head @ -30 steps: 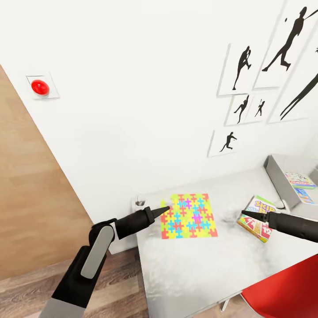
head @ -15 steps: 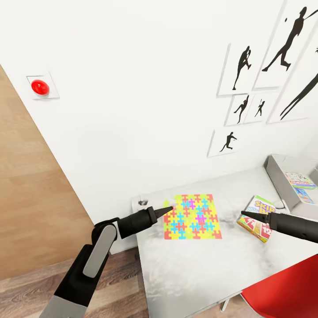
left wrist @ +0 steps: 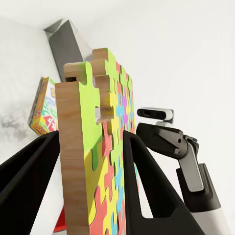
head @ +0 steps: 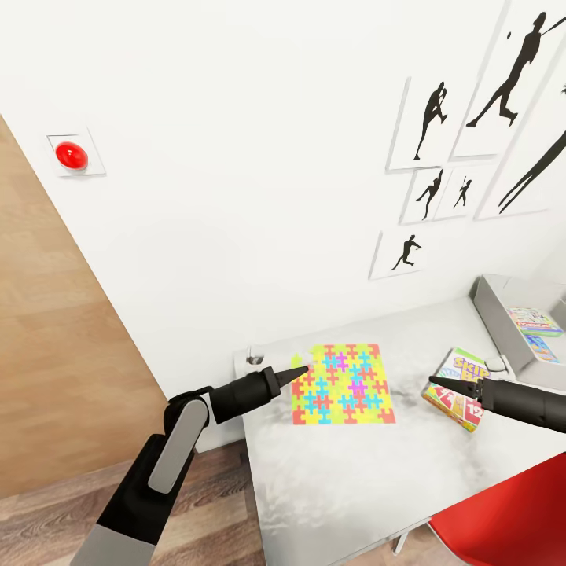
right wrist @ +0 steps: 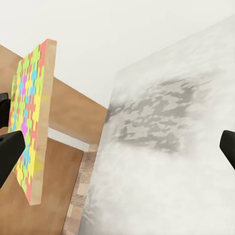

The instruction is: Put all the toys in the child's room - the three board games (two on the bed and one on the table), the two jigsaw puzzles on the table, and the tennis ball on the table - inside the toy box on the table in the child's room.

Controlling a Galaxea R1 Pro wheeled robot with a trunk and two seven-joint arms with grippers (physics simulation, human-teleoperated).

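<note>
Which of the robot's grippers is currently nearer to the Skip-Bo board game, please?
Right. The right gripper hovers by the near-left corner of the Skip-Bo board game, while the left gripper is across the table, clamping the jigsaw puzzle.

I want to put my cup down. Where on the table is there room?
Bare tabletop lies between the jigsaw puzzle and the red chair. It is crowded near the Skip-Bo box and the toy box.
</note>
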